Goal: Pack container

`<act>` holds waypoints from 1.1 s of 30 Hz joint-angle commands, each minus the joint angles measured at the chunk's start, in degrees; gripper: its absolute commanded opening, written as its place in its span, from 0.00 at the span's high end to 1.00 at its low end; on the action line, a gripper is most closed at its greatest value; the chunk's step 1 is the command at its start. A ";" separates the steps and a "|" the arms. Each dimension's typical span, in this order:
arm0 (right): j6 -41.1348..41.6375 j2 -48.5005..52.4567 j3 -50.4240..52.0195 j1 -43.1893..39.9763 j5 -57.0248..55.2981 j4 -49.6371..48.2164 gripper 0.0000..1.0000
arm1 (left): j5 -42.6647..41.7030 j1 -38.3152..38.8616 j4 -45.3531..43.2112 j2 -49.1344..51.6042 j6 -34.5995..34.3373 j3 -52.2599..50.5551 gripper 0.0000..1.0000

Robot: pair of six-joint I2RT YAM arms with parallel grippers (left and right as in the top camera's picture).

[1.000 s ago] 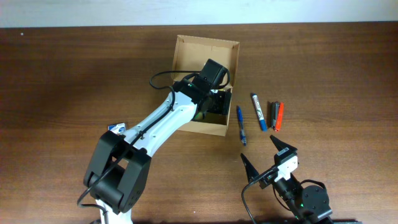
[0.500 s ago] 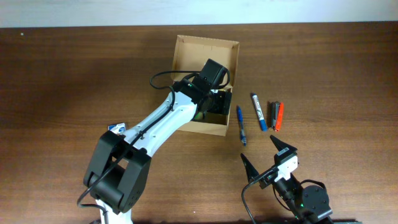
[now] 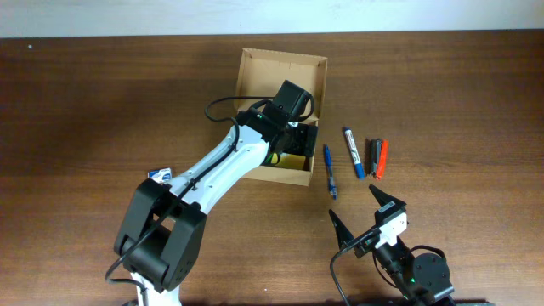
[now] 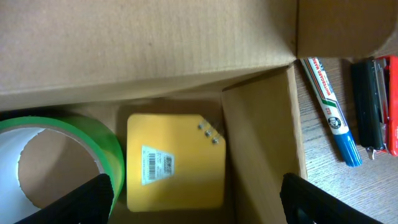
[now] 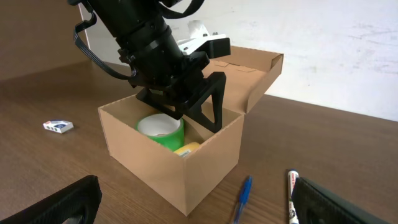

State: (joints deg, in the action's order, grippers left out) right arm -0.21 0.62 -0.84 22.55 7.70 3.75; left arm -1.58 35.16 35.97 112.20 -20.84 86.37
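The container [image 3: 285, 175] is a tan cardboard box with its flap lid [image 3: 281, 71] open at the back. My left gripper [image 3: 294, 141] hangs inside it, open and holding nothing [image 4: 199, 204]. Below it on the box floor lie a yellow pad [image 4: 175, 160] with a barcode label and a green tape roll [image 4: 93, 140]. The right wrist view shows the box [image 5: 168, 165], the roll [image 5: 161, 132] and the pad's corner [image 5: 188, 149]. My right gripper [image 3: 364, 212] is open near the front edge, well apart from the box [image 5: 205, 205].
To the right of the box lie a blue pen [image 3: 329, 170], a blue-capped marker [image 3: 354, 153] and a red and black stapler. A small white and blue item [image 3: 160, 174] lies left of the left arm.
In the overhead view a yellow patch now shows in the box under the left gripper, where it was dark before. Neither arm has visibly shifted.
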 commanded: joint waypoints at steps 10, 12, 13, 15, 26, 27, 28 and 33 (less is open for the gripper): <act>-0.20 -0.48 0.55 0.33 -0.50 -0.11 0.01 | -0.81 0.33 -0.20 0.42 -0.52 1.55 0.15; -0.20 -0.48 0.55 0.33 -0.50 -0.11 0.01 | -0.83 0.31 -0.15 0.00 0.20 1.55 0.16; -0.20 -0.48 0.55 0.33 -0.50 -0.13 0.01 | -0.81 0.31 -0.07 -0.44 1.18 1.55 0.19; -0.20 -0.48 0.55 0.33 -0.50 -0.11 0.01 | -0.57 0.31 0.39 -1.81 1.42 1.55 0.22; -0.20 -0.48 0.55 0.33 -0.50 -0.11 0.01 | 13.86 0.31 12.07 -15.39 1.40 1.55 0.48; -0.20 -0.48 0.55 0.33 -0.50 -0.13 0.01 | 15.74 0.24 13.49 -16.44 1.38 1.55 0.48; -0.20 -0.48 0.55 0.33 -0.50 -0.11 0.01 | 17.27 0.02 15.15 -17.51 1.40 1.55 0.48; -0.20 -0.48 0.55 0.33 -0.50 -0.13 0.01 | 19.82 -2.97 22.23 -18.99 1.40 1.40 0.48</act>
State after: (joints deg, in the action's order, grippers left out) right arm -0.25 0.62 -0.84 22.55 7.70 3.75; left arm 13.67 34.30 56.51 93.51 -19.68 87.26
